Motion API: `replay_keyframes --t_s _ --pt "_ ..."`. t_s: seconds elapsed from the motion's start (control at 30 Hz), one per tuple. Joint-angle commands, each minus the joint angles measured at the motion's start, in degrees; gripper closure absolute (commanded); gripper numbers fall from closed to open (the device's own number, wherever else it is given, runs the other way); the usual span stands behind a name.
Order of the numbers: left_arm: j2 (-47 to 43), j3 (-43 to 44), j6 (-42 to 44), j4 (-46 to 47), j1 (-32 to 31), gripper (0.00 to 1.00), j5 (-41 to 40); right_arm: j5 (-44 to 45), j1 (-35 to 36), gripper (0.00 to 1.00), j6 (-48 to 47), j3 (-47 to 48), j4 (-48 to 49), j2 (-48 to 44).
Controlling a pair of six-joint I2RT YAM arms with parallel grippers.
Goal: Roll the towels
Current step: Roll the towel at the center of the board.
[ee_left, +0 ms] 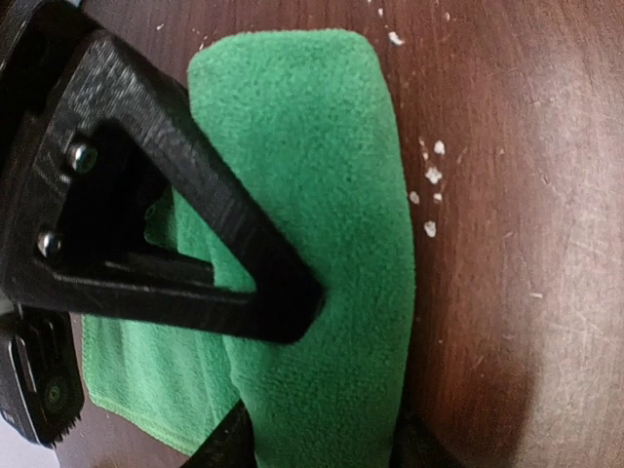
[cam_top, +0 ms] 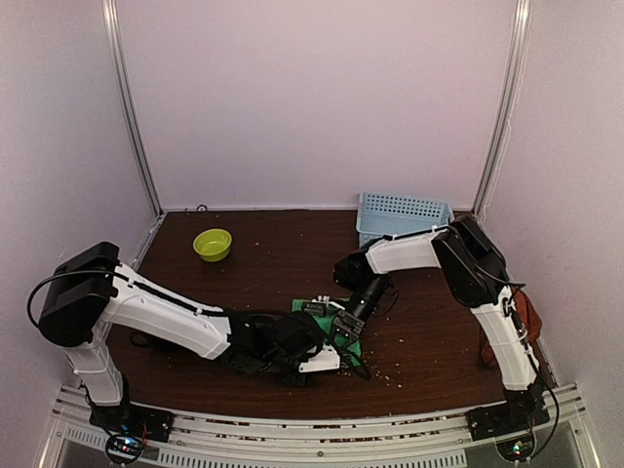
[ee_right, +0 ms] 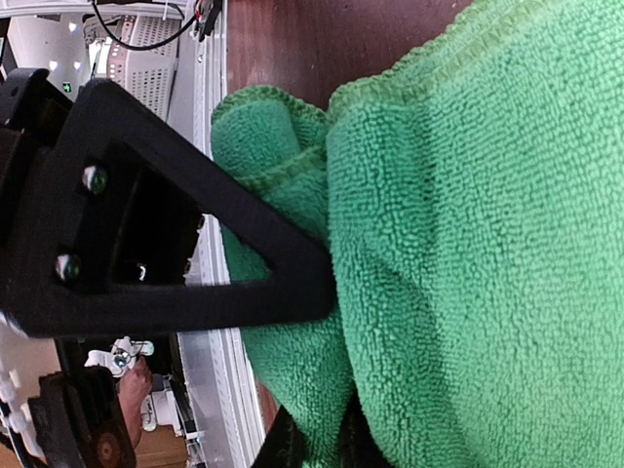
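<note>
Both arms are bunched up over the green towel, which sits on the worktop in the near middle, just ahead of the arm bases. From the top camera most of it is buried under the two wrists, so only bits of green poke out.

On the left wrist cam, the left claw is narrowing onto a folded-over ridge of the green towel, with cloth packed between the two black fingers. One flat layer is spread out underneath, toward the lower left. So I'd call that one about to grip the towel.

It's a step further along on the right wrist cam. The right claw is pinched on a thick, doubled-up edge of the same towel, and green fills about half the frame.

The rust towel is off at the far right edge of the worktop, half hidden behind the right arm and well apart from either claw.

Other stuff: a light-blue basket sits at the back right and a yellow-green bowl at the back left. Pale crumbs are scattered on the dark wood just beside the green towel.
</note>
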Motion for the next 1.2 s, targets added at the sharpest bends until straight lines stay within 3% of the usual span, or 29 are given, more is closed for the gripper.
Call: replay_keyframes --t_s 0.0,0.17,0.3,0.4,0.47,0.6,0.7,0.77,0.9,1.03,1.17 --pt "4.20 2.89 1.85 -0.01 0.13 0.59 -0.51 4.23 -0.05 1.00 -3.90 -0.05 -4.71 2.07" --pt "5.66 4.93 -0.36 -4.20 0.14 0.82 2.02 3.32 -1.14 0.87 -7.46 3.47 -9.87 -4.28" --pt "5.54 8.42 -4.61 -10.96 0.13 0.86 8.21 6.63 -3.93 0.71 -4.70 7.93 -8.81 -12.05" --pt "5.95 11.17 -7.63 -15.40 0.34 0.87 14.54 10.33 -7.22 0.69 0.78 8.83 -3.88 -18.79" --pt "6.74 12.95 -9.55 -17.71 1.19 0.87 19.99 16.06 -9.74 0.63 6.89 5.88 3.35 -24.91" --pt "9.89 16.72 -14.55 -19.08 5.87 0.86 35.15 25.21 -14.11 0.65 12.74 -4.50 16.48 -40.16" --pt "13.11 19.29 -18.40 -18.81 11.22 0.86 50.02 27.94 -15.43 0.67 11.98 -13.68 24.47 -53.76" --pt "14.61 19.93 -20.72 -17.37 14.02 0.86 56.23 24.86 -15.47 0.68 7.76 -18.83 24.05 -60.01" --pt "20.76 22.20 -23.86 -17.55 18.46 0.86 69.50 23.42 -9.81 0.72 0.80 -26.45 19.79 -66.89" --pt "26.65 26.80 -24.43 -20.14 19.95 0.87 75.21 36.83 3.30 0.73 -3.47 -35.06 20.19 -67.60" --pt "29.34 27.73 -25.49 -20.51 21.32 0.87 76.11 44.42 10.90 0.68 -6.56 -39.34 23.66 -65.37"
